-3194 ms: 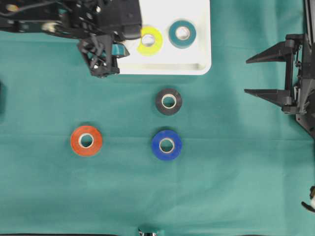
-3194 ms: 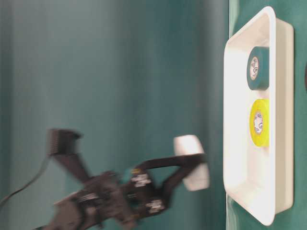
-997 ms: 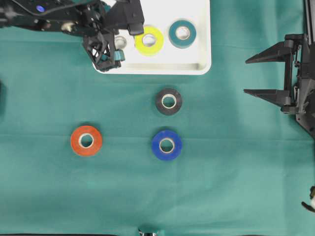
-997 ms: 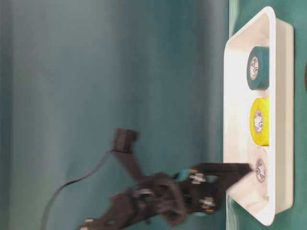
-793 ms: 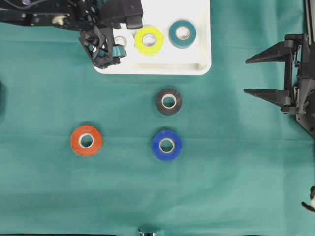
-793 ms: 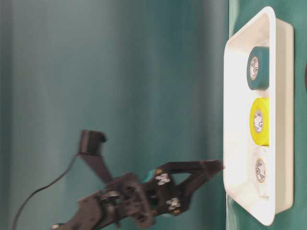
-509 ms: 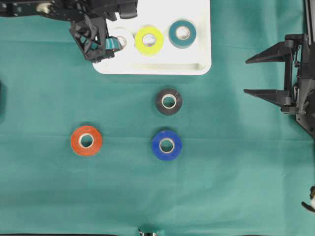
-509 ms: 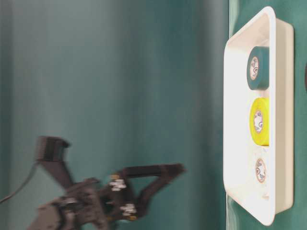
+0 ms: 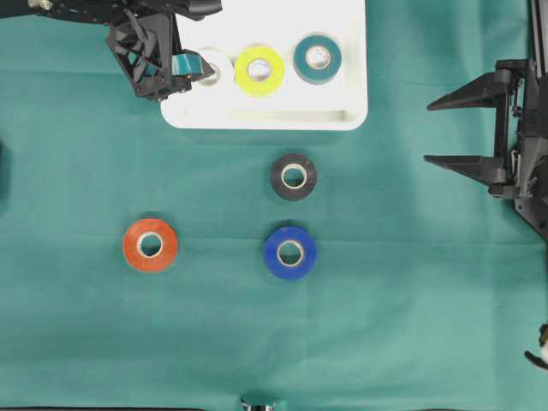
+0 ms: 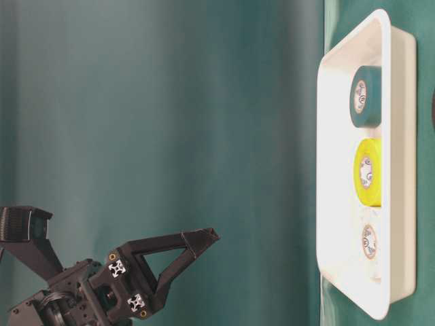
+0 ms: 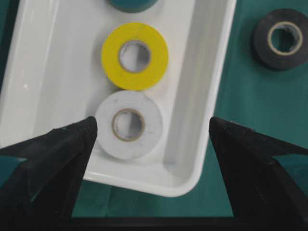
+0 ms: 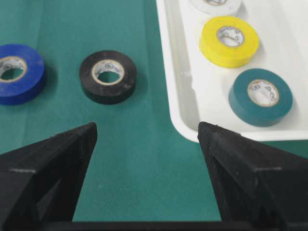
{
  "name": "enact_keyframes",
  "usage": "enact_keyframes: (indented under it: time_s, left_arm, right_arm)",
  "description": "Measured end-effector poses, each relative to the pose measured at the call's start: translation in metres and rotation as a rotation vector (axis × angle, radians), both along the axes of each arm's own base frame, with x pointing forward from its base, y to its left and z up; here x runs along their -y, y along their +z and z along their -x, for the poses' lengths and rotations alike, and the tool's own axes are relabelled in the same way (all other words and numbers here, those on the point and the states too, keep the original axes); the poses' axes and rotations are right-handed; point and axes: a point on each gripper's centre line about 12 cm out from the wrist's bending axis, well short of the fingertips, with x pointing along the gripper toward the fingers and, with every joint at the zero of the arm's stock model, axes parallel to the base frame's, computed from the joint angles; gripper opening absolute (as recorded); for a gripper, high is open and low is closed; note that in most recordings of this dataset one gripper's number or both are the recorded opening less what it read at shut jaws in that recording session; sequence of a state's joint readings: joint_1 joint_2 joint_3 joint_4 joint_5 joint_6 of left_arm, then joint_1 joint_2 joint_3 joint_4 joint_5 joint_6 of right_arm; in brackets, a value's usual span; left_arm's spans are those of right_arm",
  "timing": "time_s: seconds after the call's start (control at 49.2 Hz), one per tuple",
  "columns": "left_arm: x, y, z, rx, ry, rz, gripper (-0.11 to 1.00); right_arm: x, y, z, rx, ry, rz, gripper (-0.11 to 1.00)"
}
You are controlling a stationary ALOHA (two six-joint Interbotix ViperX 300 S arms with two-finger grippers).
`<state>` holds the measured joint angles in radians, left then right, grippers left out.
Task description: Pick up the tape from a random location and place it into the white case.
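The white case (image 9: 282,116) lies at the back of the green cloth and holds three tape rolls: white (image 9: 211,67), yellow (image 9: 259,70) and teal (image 9: 318,57). My left gripper (image 9: 158,68) hangs open and empty, high above the case's left end. In the left wrist view, the left gripper (image 11: 153,124) has the white roll (image 11: 128,125) far below its spread fingers. Black tape (image 9: 294,176), blue tape (image 9: 290,253) and red tape (image 9: 151,245) lie flat on the cloth. At the right edge, my right gripper (image 9: 438,131) is open and holds nothing.
The table-level view shows the case's rim (image 10: 319,170) with the left gripper (image 10: 204,238) well off it. The right wrist view shows the case's corner (image 12: 183,122) and the black roll (image 12: 108,77) ahead of the right gripper (image 12: 147,127).
The left gripper set the white roll down in the case, opened, then rose and drew back to the left. The right arm has not moved.
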<state>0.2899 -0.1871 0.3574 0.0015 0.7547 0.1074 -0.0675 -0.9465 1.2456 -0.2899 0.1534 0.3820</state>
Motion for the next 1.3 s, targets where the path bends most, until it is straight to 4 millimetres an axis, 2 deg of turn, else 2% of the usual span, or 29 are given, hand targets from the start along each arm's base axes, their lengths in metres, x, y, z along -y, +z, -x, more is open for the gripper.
enact_keyframes:
  time_s: [0.183, 0.57, 0.692, 1.017, 1.302]
  left_arm:
    - [0.018, 0.001, -0.005, 0.001, -0.051, 0.000, 0.99]
    - [0.086, 0.000, -0.015, 0.006, -0.223, 0.009, 0.99]
    - [0.100, 0.001, -0.016, 0.011, -0.259, 0.011, 0.99]
    - [0.101, 0.002, -0.016, 0.017, -0.260, 0.010, 0.99]
    - [0.101, 0.015, 0.005, 0.087, -0.262, 0.000, 0.99]
  right_arm:
    - [0.000, 0.000, 0.000, 0.000, 0.000, 0.001, 0.84]
    - [0.000, 0.000, 0.000, 0.000, 0.000, 0.002, 0.84]
    - [0.000, 0.000, 0.000, 0.000, 0.000, 0.001, 0.84]
    - [0.000, 0.000, 0.000, -0.002, 0.000, 0.001, 0.84]
    - [0.000, 0.000, 0.000, -0.003, 0.000, 0.002, 0.84]
